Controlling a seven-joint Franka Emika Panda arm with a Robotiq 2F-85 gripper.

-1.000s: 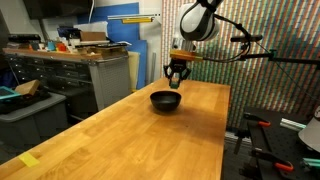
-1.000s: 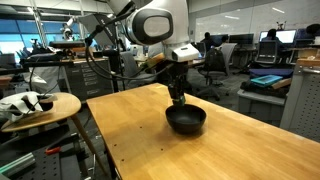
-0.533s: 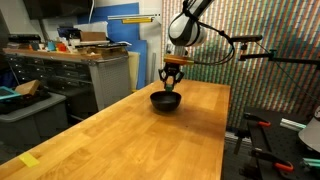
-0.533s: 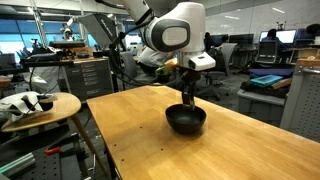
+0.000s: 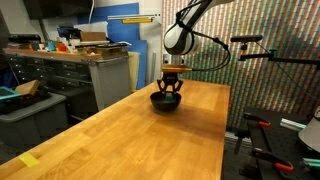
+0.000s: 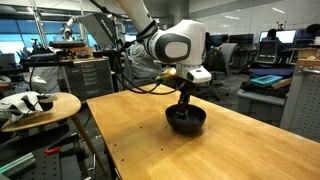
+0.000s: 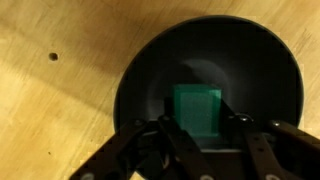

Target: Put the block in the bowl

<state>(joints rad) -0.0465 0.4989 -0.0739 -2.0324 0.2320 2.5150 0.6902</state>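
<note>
The black bowl (image 5: 160, 103) stands near the far end of the wooden table (image 5: 150, 140); it also shows in the other exterior view (image 6: 192, 126). My gripper (image 5: 168, 93) (image 6: 184, 104) has come down from above and reaches into the bowl. In the wrist view the small dark green block (image 7: 197, 108) sits between my two fingers (image 7: 200, 122), over the dark inside of the bowl (image 7: 270, 60). The fingers lie against the block's sides. The block also shows in one exterior view.
A grey drawer cabinet with clutter (image 5: 60, 70) stands beside the table. A round side table (image 6: 40, 105) holds a white object. A yellow tape strip (image 5: 30, 160) lies at the table's near corner. A small dark spot (image 7: 53, 56) marks the wood near the bowl.
My gripper has moved down with the block, from above the bowl's rim into the bowl. The arm's wrist has lowered. The bowl has not moved.
</note>
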